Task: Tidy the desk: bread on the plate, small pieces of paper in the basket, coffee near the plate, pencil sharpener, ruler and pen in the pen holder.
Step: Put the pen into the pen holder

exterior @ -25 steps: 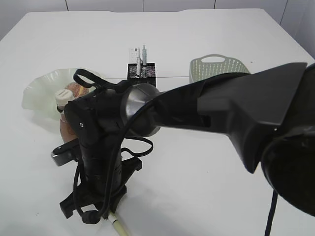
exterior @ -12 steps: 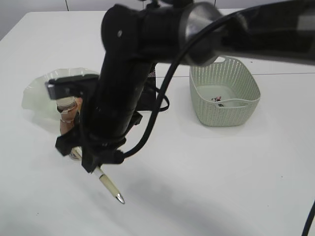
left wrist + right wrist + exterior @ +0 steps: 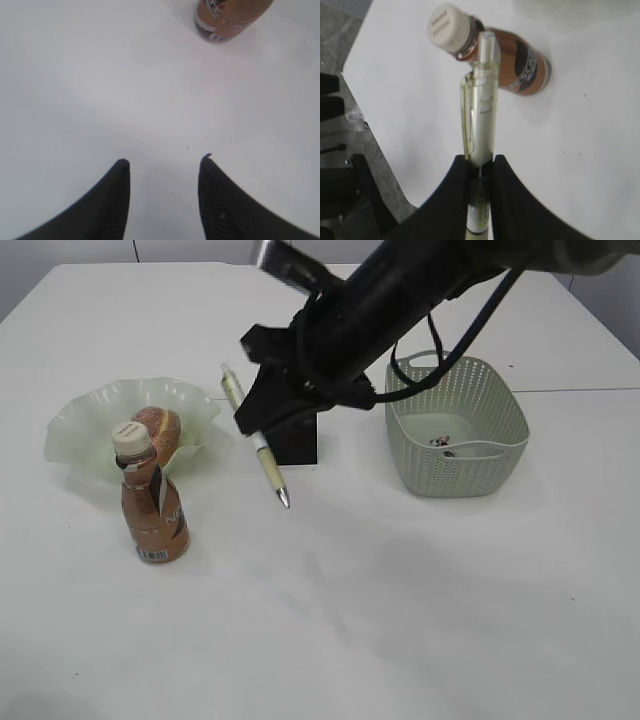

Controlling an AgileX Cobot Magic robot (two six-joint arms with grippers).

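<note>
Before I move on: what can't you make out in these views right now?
- Pen holder: exterior view, its top and contents hidden by the right arm.
- Right gripper: exterior view, jaws lost in dark arm.
- Scraps in the basket: too small to identify.
- Coffee: left wrist view, cut by top edge.

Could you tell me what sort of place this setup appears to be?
Most likely a staged robot test desk rather than a real office: a plain white desk holds a pen holder, a basket and a coffee bottle, while the right hand carries a pen.
</note>
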